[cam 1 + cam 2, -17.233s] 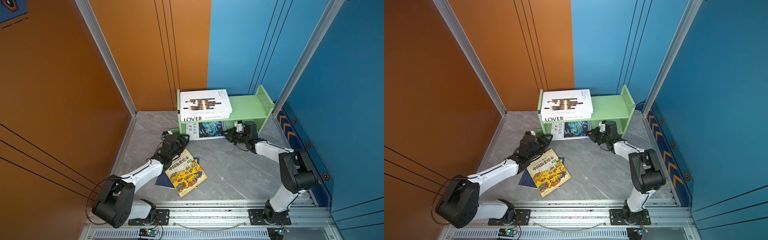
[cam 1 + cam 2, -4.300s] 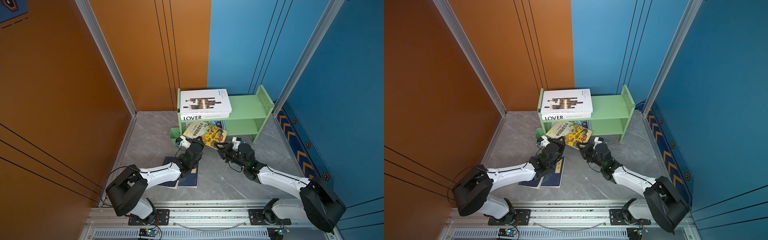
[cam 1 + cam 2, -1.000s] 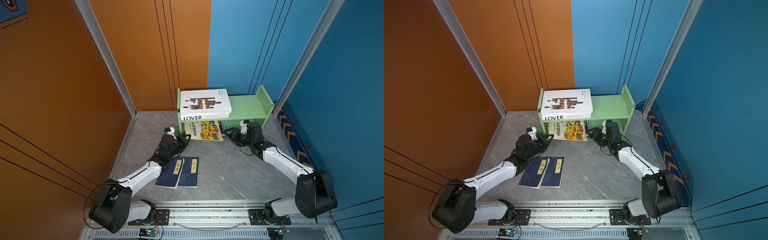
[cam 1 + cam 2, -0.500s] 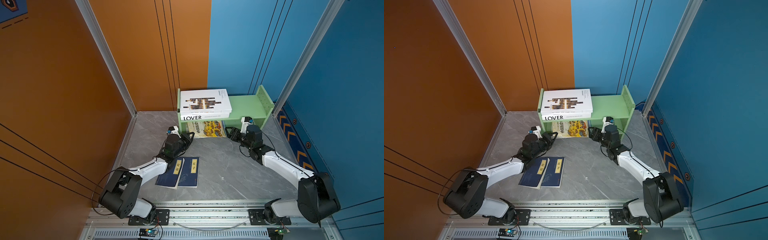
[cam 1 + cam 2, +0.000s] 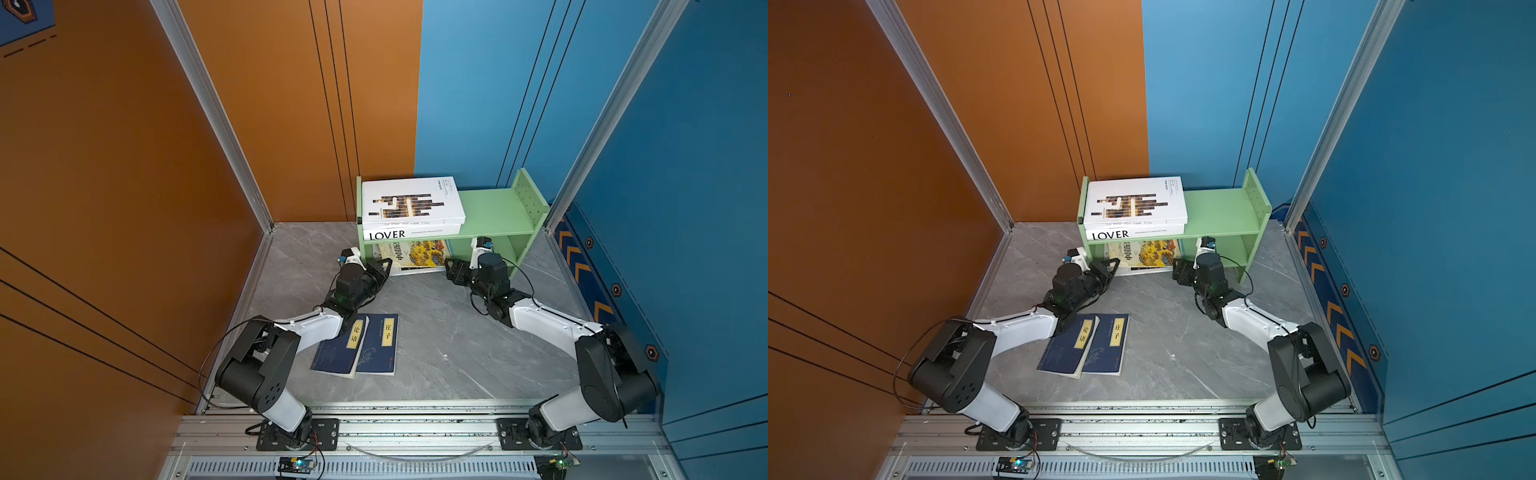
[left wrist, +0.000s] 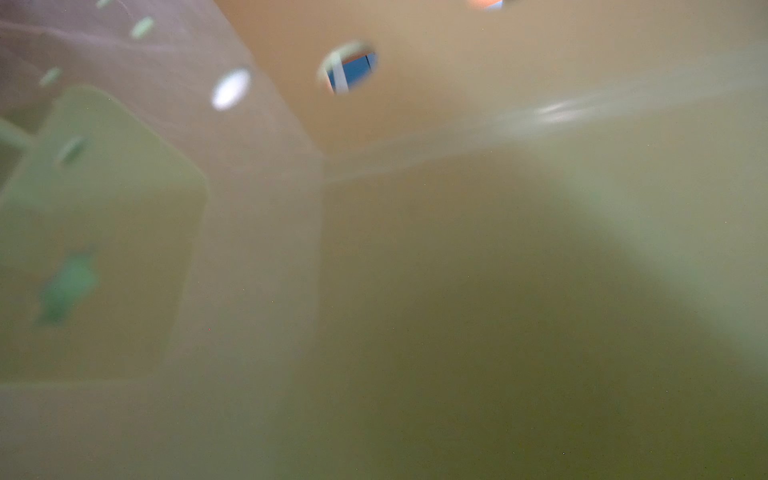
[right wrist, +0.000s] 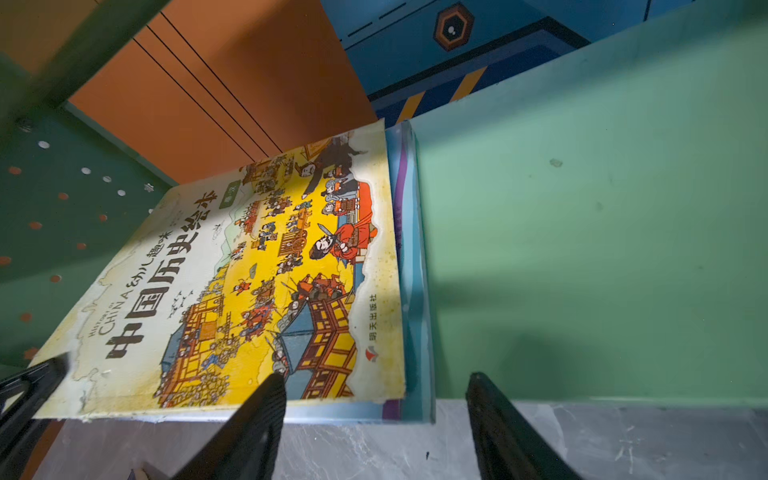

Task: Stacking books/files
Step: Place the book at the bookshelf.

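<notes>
Orange-and-blue booth; grey marble surface (image 5: pixel 436 332), green shelf (image 5: pixel 494 208) at its back edge. We count six books. Four are shelved: white barred book (image 5: pixel 411 201) on the "LOVER" book (image 5: pixel 411 233) on top; yellow picture book (image 7: pixel 249 270) on the light-blue book (image 7: pixel 415 270) below. Two navy books (image 5: pixel 374 353) lie unstacked near the surface's front edge; we judge them next. Left gripper (image 5: pixel 380 268), jaws together, sits at the shelf's left front corner; right gripper (image 7: pixel 374 378) gapes empty.

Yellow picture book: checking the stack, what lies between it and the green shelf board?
A thin light-blue book, its edge showing in the right wrist view.
</notes>
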Controlling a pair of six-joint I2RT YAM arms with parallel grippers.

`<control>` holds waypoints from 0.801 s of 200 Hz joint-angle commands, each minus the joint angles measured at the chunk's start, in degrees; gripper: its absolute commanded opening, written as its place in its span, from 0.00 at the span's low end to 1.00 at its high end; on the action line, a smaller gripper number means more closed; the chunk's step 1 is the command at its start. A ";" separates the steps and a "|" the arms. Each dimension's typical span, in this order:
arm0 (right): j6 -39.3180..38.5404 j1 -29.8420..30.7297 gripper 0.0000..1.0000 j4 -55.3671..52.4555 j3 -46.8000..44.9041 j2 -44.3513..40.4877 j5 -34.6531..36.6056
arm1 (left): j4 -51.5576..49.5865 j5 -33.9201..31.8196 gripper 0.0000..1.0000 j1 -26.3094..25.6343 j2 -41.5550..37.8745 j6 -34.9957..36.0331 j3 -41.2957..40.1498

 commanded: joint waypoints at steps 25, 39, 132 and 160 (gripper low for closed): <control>2.62 -1.29 0.71 2.59 1.85 1.47 1.27 | 2.18 4.26 0.00 -0.45 1.12 0.89 2.20; 3.96 -1.96 0.71 3.44 1.46 1.64 0.77 | 2.16 5.04 0.00 -0.61 1.00 1.76 2.40; 7.31 -4.26 0.69 5.81 -0.53 1.33 -2.24 | 2.09 4.62 0.00 -3.30 1.89 2.50 3.24; 7.25 -4.39 0.69 6.47 0.30 2.81 -2.32 | 2.07 1.78 0.00 -4.64 2.49 1.53 2.51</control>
